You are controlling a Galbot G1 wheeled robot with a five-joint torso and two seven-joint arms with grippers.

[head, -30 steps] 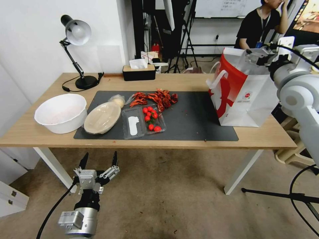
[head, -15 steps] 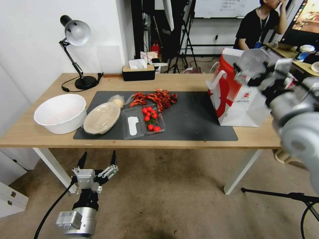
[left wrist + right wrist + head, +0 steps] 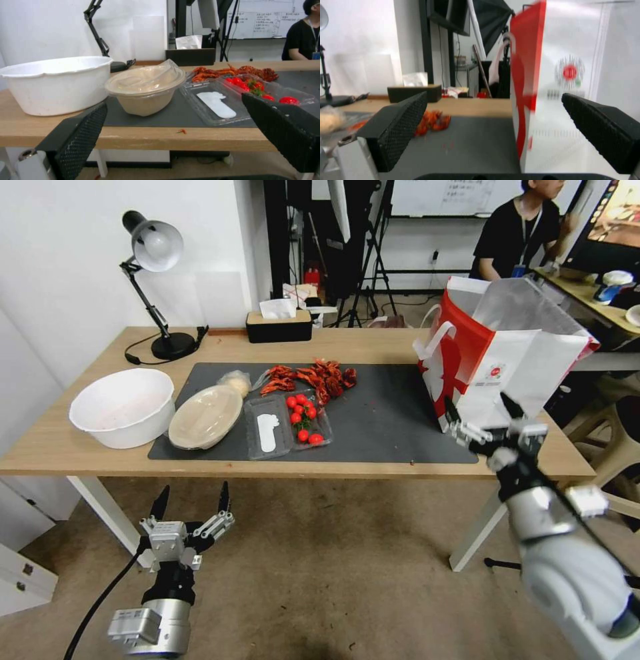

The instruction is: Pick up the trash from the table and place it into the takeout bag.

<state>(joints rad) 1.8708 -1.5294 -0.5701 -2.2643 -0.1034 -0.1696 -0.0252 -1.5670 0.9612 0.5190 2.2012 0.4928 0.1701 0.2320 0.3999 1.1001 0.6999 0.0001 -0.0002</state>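
The right gripper (image 3: 484, 413) has dropped from above the takeout bag (image 3: 507, 360), jaws apart and empty, suggesting a drop-off is done; the beige oval lidded container (image 3: 205, 417) remains.

Left gripper (image 3: 191, 501), lower left of the head view: arm raised from below, wrist level, two dark fingers spread wide and pointing forward, nothing between them. Right gripper (image 3: 485, 411), right of centre: arm reaching up from the lower right corner, fingers likewise parted and empty, tips directed up and away.
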